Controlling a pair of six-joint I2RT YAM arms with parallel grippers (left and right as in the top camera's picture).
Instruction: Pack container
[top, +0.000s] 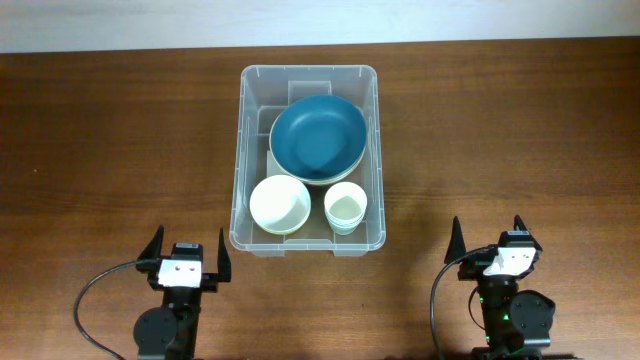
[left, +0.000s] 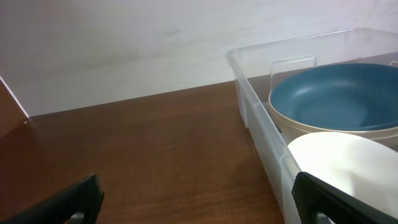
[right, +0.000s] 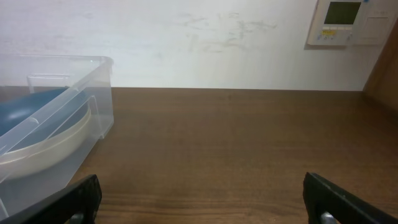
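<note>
Overhead. Clear container (top: 308, 69) at the middle of the counter (top: 100, 150). Inside it, a blue bowl (top: 317, 138) at the far right, a cream bowl (top: 279, 204) at the near left and a cup (top: 345, 208) at the near right. Left claw (top: 190, 234) by the near edge, to the near left of the container, spread wide with nothing between its fingers. Right claw (top: 488, 225) also by the near edge, to the near right of the container, just as wide and just as empty. Both well clear of the container's walls.

Left wrist. Dark fingers (left: 68, 202) low in the two corners, far apart, bare counter between them. Container (left: 249, 99) ahead and to the right of the claw, its long left wall running away. Blue bowl (left: 336, 99), cream on the outside, far inside; cream bowl (left: 342, 155) nearer.

Right wrist. Fingers (right: 342, 199) again at the lower corners, wide apart, gripping nothing. Container (right: 99, 93) ahead and off to the left, its far right corner and long right wall in view, with the rim of the blue bowl (right: 25, 109) behind the clear wall. Open counter straight ahead; a wall panel (right: 342, 22) at the top right.
</note>
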